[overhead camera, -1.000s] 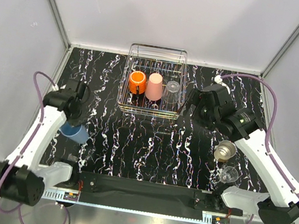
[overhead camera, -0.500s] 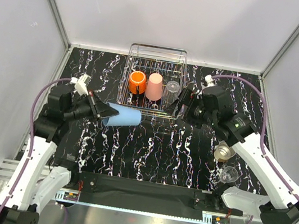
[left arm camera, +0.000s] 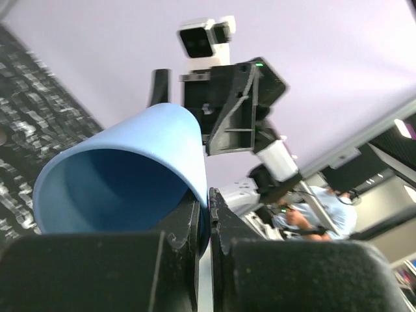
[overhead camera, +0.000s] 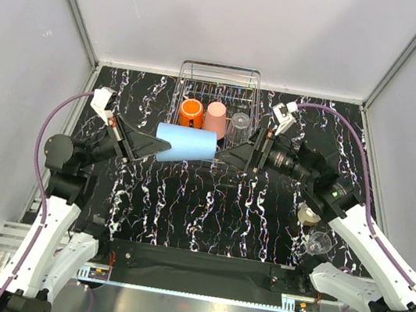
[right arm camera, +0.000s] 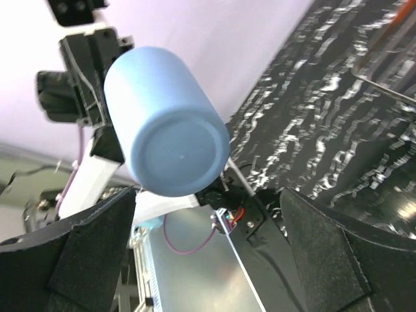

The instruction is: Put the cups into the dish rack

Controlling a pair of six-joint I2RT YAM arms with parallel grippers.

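A black, white-veined table (overhead camera: 208,204) stands between pale walls (overhead camera: 236,26).

**Robotics laboratory test cell.** Plain white wall panels (overhead camera: 213,22) set in aluminium frame posts (overhead camera: 73,0) enclose a black, marble-patterned tabletop (overhead camera: 208,204). Two robot arms (overhead camera: 369,237) trailing purple cables (overhead camera: 334,108) are mounted on a rail (overhead camera: 198,265) at its near edge. Beyond the cell, the left wrist view shows a person (left arm camera: 312,218) in a light blue shirt beneath a ceiling light (left arm camera: 404,127).
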